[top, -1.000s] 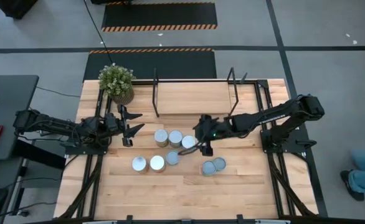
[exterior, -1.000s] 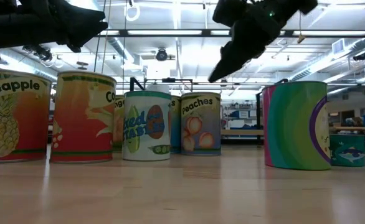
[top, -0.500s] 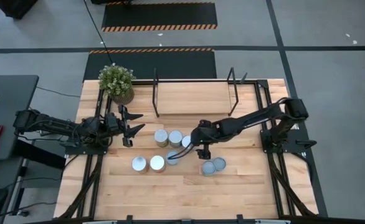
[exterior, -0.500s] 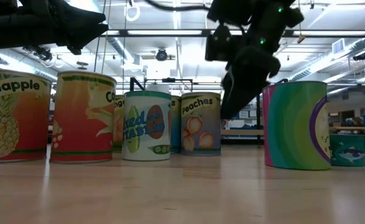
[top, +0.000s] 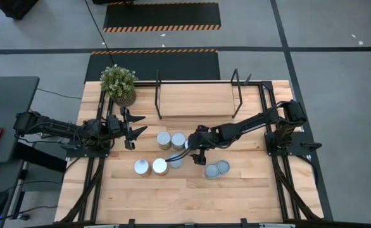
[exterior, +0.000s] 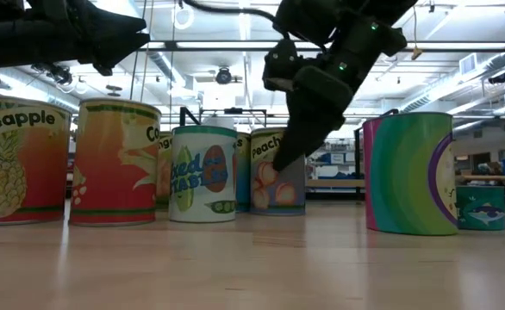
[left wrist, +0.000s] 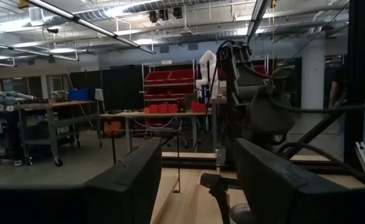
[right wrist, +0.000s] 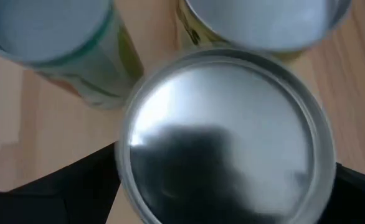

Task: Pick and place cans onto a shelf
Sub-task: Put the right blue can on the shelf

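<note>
Several cans stand upright on their bases on the tabletop: two (top: 164, 139) (top: 178, 140) in the middle, three (top: 141, 166) nearer the front, two (top: 217, 169) to the right. My right gripper (top: 192, 151) is open, slanting down over one more can, the silver-topped one (right wrist: 223, 130) labelled Peaches (exterior: 274, 146). Its fingers (right wrist: 70, 186) stand on either side of that can's top. My left gripper (top: 133, 134) waits open at the table's left, above the wood. The shelf (top: 198, 98) stands at the far edge with nothing on its board.
A potted plant (top: 118, 83) stands at the far left corner beside the shelf's left frame (top: 158, 95). Two neighbouring cans (right wrist: 45, 37) (right wrist: 263, 18) stand close beyond the can under my right gripper. A wide striped can (exterior: 412, 172) stands near the low camera.
My right gripper has gone down and toward the table's left, rolling a little, from above and to the right of the middle cans to low over the Peaches can. It has stayed open. The cans have kept still.
</note>
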{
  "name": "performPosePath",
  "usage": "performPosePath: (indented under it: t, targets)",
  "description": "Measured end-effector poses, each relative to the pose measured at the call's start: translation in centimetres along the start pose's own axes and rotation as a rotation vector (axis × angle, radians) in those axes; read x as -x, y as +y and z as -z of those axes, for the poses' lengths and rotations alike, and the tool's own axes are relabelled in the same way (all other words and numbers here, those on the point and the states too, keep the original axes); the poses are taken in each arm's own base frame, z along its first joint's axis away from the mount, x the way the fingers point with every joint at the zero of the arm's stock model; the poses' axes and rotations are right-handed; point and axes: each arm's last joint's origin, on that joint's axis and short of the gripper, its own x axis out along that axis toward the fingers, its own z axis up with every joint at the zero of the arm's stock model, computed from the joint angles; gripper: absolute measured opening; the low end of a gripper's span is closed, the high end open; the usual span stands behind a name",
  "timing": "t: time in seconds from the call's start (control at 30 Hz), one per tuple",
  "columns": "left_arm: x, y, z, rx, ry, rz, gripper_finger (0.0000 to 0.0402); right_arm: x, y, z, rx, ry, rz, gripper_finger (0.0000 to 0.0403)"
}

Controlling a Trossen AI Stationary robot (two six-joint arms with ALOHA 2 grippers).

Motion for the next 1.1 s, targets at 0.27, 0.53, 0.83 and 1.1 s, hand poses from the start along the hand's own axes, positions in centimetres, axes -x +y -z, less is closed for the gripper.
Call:
performPosePath:
  t: [0.27,0.53,0.83,1.1]
  targets:
    - [0.0,0.0,0.0,0.001,-0.002,0.0,0.0206,-1.1,0.1,0.2,0.028,0.004,-0.009,0.0371]
    - [0.0,0.0,0.0,0.001,-0.001,0.0,0.0206,-0.9,-0.6,0.3,0.035,0.024,0.001,0.0311]
    - [0.0,0.0,0.0,0.007,0.0,0.0,0.0206,4.6,-3.9,-0.9,0.116,0.008,0.1,0.0328]
    - [0.0,0.0,-0.1,0.011,-0.01,-0.001,0.0206,6.4,-10.6,-4.4,0.155,-0.088,0.151,0.0323]
